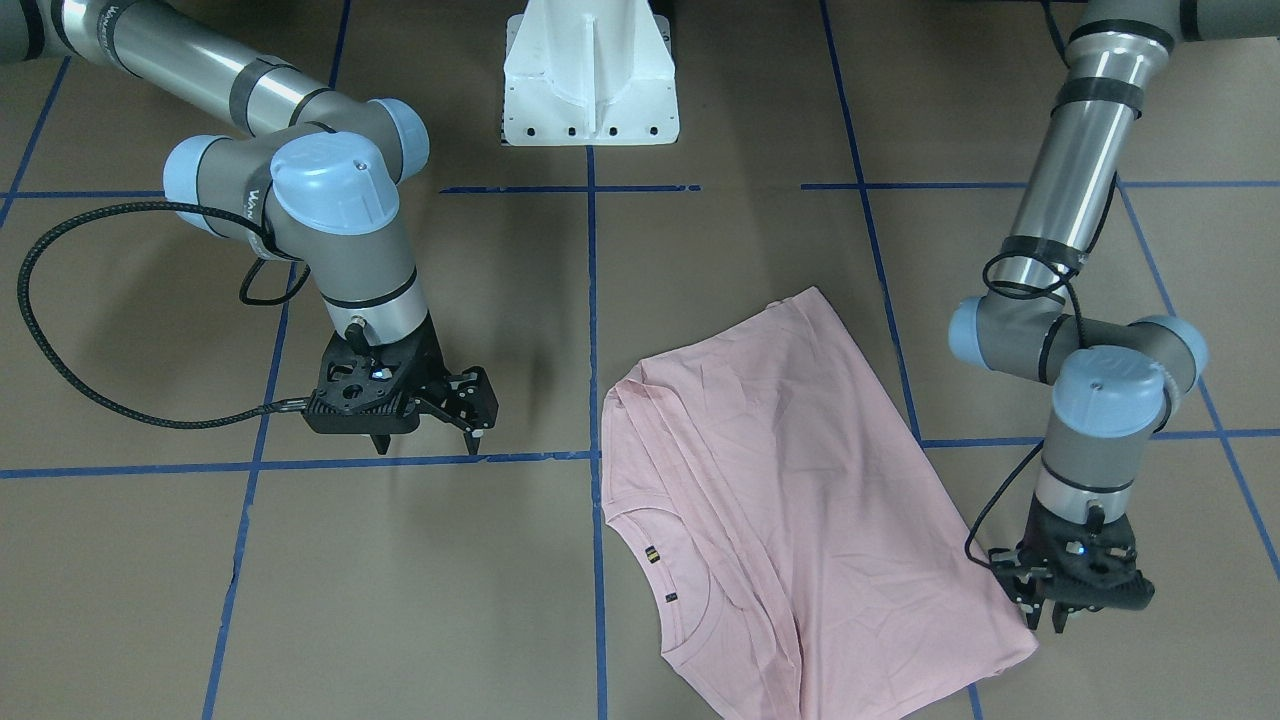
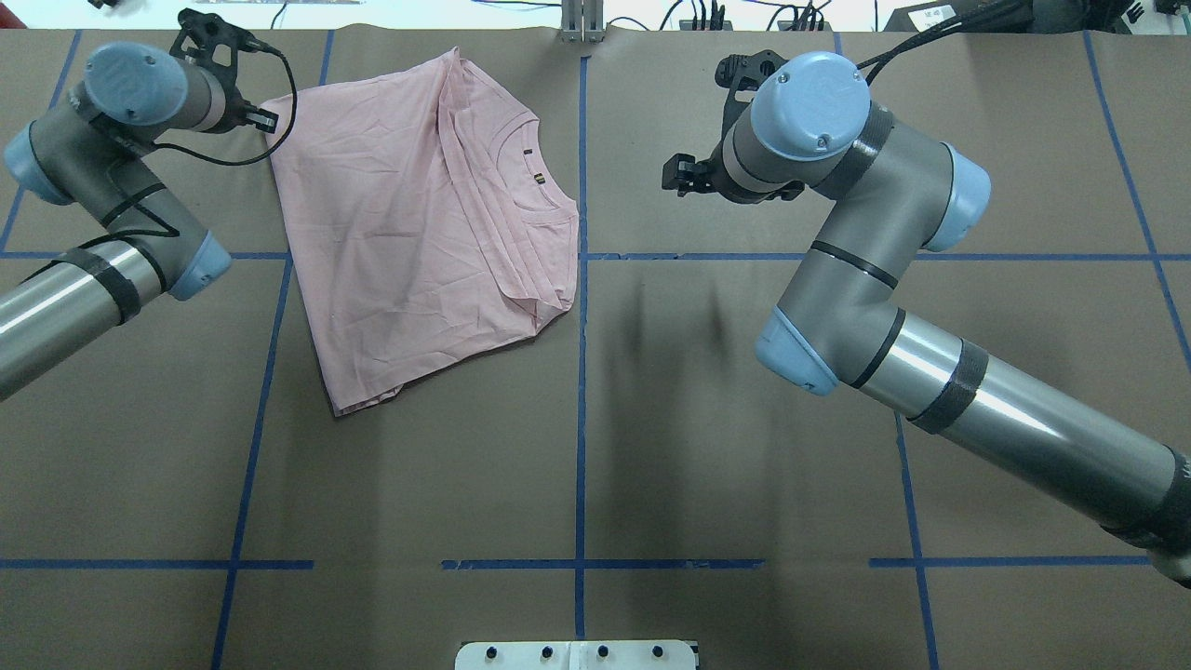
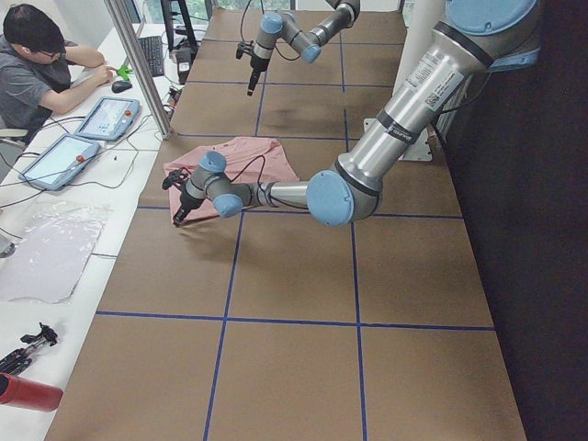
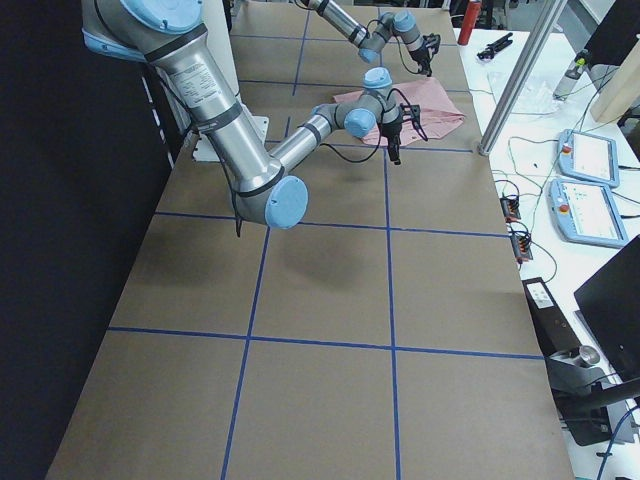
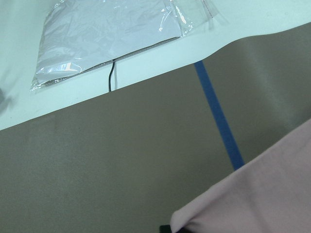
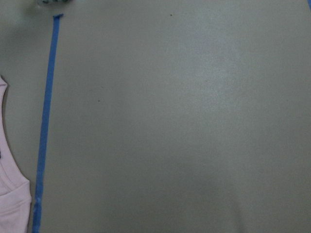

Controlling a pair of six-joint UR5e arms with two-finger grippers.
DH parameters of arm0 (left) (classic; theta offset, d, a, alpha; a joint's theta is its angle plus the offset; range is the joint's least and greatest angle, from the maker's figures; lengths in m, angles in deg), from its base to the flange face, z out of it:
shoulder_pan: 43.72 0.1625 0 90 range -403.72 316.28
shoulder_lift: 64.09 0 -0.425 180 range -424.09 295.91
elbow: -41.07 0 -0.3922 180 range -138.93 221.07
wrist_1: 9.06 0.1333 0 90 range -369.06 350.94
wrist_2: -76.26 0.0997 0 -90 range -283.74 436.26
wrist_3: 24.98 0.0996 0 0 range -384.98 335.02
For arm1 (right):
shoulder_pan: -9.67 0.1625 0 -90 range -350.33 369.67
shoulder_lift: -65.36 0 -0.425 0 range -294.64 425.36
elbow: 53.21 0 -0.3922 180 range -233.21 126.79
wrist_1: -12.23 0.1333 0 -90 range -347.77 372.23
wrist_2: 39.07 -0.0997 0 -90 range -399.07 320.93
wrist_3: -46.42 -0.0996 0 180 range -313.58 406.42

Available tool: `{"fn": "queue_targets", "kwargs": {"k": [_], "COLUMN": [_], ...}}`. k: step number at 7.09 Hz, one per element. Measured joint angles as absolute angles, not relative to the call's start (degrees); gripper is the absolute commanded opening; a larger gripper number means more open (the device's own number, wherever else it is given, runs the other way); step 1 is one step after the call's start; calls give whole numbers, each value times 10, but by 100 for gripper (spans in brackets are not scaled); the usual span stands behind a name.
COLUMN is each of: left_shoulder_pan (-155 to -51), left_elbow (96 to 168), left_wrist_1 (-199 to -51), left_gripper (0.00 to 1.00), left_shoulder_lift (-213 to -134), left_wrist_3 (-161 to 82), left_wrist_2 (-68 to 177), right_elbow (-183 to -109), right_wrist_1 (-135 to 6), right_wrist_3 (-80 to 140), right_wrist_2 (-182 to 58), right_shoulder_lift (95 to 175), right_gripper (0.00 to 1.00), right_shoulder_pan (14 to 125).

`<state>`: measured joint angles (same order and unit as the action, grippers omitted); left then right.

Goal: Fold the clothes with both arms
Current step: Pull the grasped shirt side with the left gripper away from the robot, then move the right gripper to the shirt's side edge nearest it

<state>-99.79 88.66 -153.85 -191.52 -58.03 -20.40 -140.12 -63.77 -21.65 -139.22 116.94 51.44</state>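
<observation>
Overhead exterior: creased pink T-shirt [image 2: 419, 223], partly folded

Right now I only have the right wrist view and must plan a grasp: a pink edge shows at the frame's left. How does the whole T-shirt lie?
Observer: The T-shirt lies on the table, one side folded over, its collar toward the centre tape line.
Operator: Is the right end effector touching it?
Observer: No. The right end effector hangs open over bare table, apart from the shirt.
Operator: And the left one?
Observer: The left end effector is at the shirt's corner on the operators' side; whether it grips, I cannot tell.
</observation>
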Motion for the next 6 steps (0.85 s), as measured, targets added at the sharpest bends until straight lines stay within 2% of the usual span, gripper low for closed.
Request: {"fn": "queue_targets", "kwargs": {"k": [2, 3, 6], "left_shoulder_pan": [-1012, -1013, -1014], "left_elbow": [917, 929, 947], "left_wrist_1": [-1565, -1567, -1569], "left_gripper": [100, 100, 100], "left_shoulder_lift": [-1896, -1891, -1881], "left_wrist_3": [-573, -573, -577], "left_wrist_2": [-267, -277, -281], "right_elbow": [-1374, -1338, -1238], "right_wrist_1": [-639, -639, -636], "right_wrist_3": [-303, -351, -436], "right_wrist_2": [-1392, -1389, -1340], "right_shoulder_lift": [1133, 1098, 1019], "right_gripper": [91, 83, 83], "right_shoulder_pan": [495, 477, 422]}}
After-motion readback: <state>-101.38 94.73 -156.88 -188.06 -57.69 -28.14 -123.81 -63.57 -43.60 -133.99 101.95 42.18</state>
